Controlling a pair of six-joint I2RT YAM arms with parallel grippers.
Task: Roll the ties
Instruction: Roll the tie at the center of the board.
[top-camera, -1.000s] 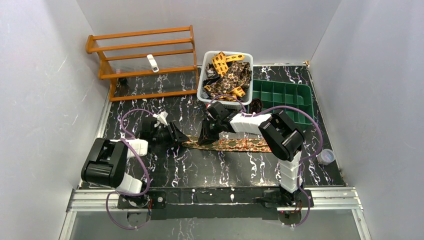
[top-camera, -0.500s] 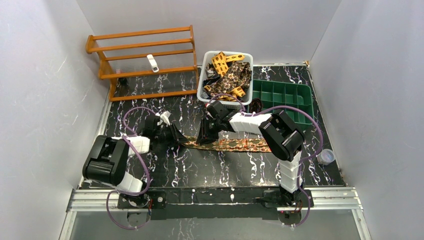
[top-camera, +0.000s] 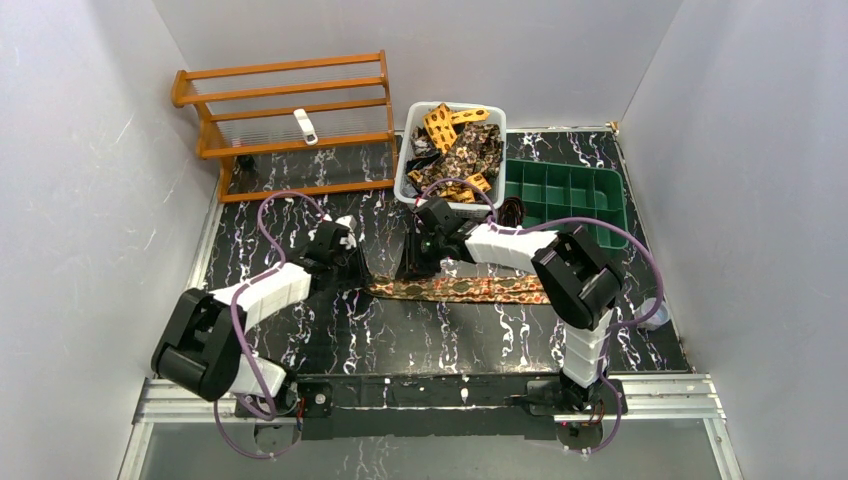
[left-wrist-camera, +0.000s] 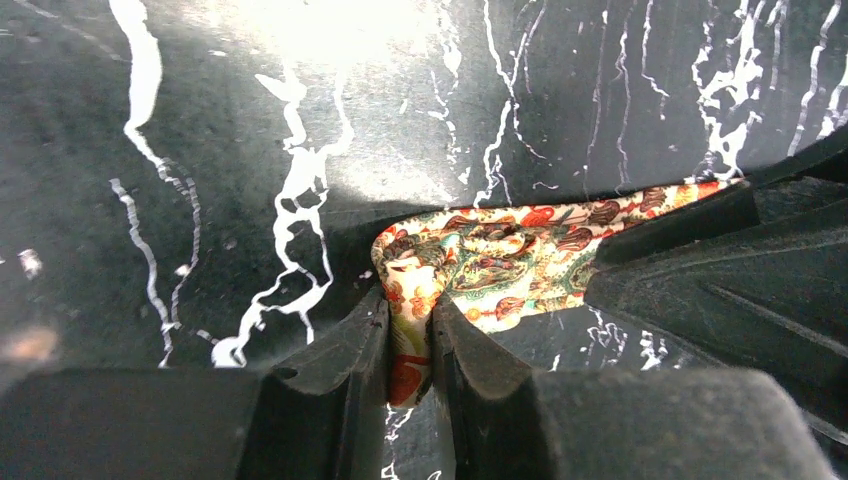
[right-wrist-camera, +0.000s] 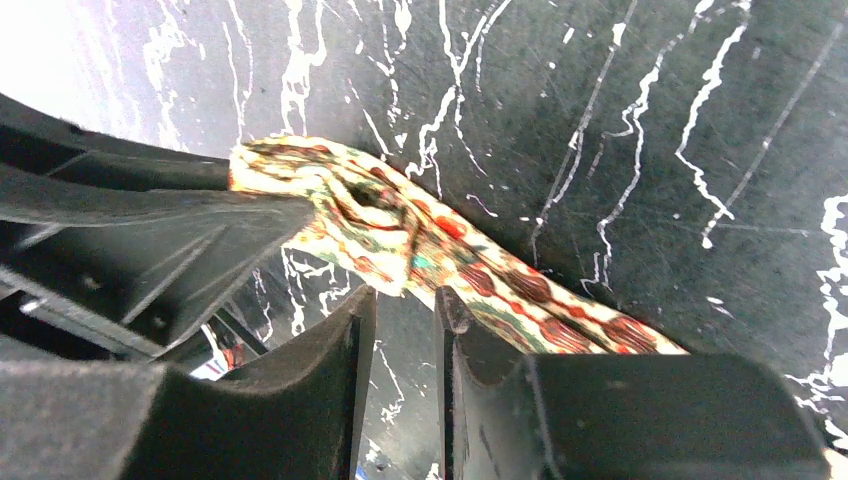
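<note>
Where left jaws clamp it, the tie (left-wrist-camera: 500, 262) disappears.

End of the tie (top-camera: 470, 289) hidden under the left arm (top-camera: 265, 292) and right arm (top-camera: 500, 243) from above, its far run hidden behind the right fingers (right-wrist-camera: 475, 345) in the wrist view, white item (top-camera: 305, 127) on the rack (top-camera: 280, 67) too small to tell.

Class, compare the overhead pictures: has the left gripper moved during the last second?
Yes. The left gripper has turned, while its fingertips stayed in place.
</note>
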